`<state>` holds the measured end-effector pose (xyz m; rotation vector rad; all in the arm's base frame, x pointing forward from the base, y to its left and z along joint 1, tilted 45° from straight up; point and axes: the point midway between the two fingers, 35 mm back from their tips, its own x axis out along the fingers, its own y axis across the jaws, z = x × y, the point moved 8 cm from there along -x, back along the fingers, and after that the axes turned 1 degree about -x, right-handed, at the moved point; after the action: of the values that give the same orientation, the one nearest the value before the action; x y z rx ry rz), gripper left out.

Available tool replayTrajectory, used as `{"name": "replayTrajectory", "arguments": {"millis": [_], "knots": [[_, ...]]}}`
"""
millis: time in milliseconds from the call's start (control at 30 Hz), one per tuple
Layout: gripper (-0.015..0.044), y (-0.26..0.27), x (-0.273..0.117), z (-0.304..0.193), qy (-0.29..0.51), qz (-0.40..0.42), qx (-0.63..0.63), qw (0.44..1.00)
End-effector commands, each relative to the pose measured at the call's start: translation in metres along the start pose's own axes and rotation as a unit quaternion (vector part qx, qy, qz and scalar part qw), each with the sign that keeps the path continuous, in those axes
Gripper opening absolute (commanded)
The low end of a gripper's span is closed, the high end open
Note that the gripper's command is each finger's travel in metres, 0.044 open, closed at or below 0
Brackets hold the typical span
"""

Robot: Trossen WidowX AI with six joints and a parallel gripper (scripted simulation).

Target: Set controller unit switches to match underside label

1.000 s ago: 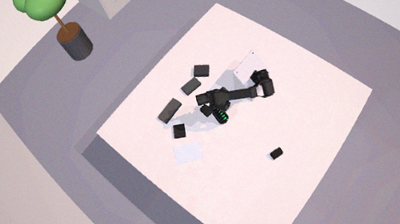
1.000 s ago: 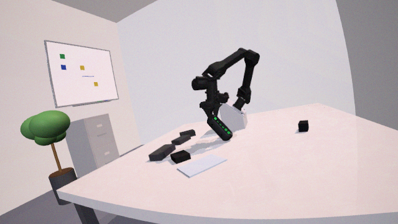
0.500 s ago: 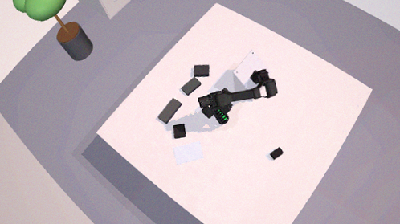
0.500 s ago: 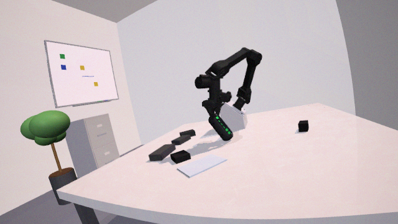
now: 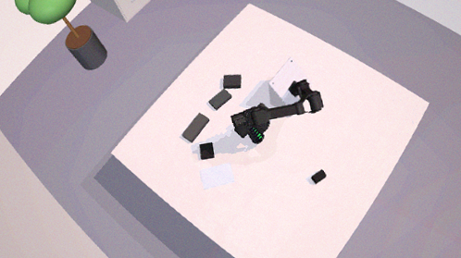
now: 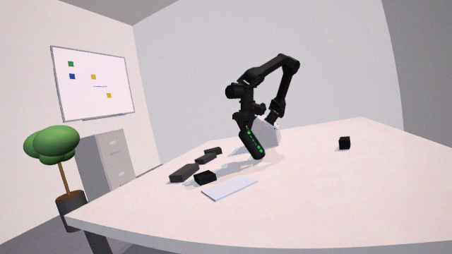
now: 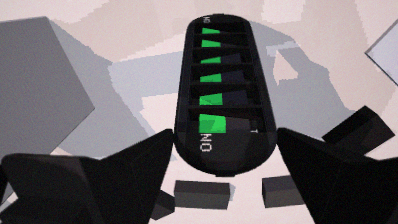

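The dark controller unit point(image 5: 254, 137) point(image 6: 253, 145) point(image 7: 227, 156) is between my fingers, held near one end. It is steeply tilted, its far end low over the bench; whether that end touches is unclear. My gripper point(image 6: 244, 127) point(image 7: 224, 134) is shut on the unit, one fingertip on each long side. In the wrist view its switch face is toward the camera, with six rockers in a row. Green ends show on the left, beside the ON print, and dark ends on the right. Which ends are pressed is hard to tell for several rockers. The underside label is hidden.
A pale slope-faced box point(image 5: 285, 78) point(image 6: 266, 132) stands close behind the unit. Dark modules point(image 5: 196, 127) point(image 6: 184, 173) and a black block point(image 5: 206, 151) point(image 6: 205, 177) lie leftward. A pale flat plate point(image 5: 217, 176) point(image 6: 229, 188) is nearer. Another black block point(image 5: 318, 176) point(image 6: 345, 142) lies apart.
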<state>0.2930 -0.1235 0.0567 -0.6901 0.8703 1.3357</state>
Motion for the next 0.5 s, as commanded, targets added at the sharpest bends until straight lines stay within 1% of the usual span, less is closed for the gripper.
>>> {"name": "replayTrajectory", "arguments": {"millis": [0, 467], "knots": [[0.0336, 0.000, -0.002, 0.007, -0.001, -0.001, -0.001, 1.000], [0.0336, 0.000, -0.006, 0.021, 0.014, -0.001, -0.001, 1.000]]}}
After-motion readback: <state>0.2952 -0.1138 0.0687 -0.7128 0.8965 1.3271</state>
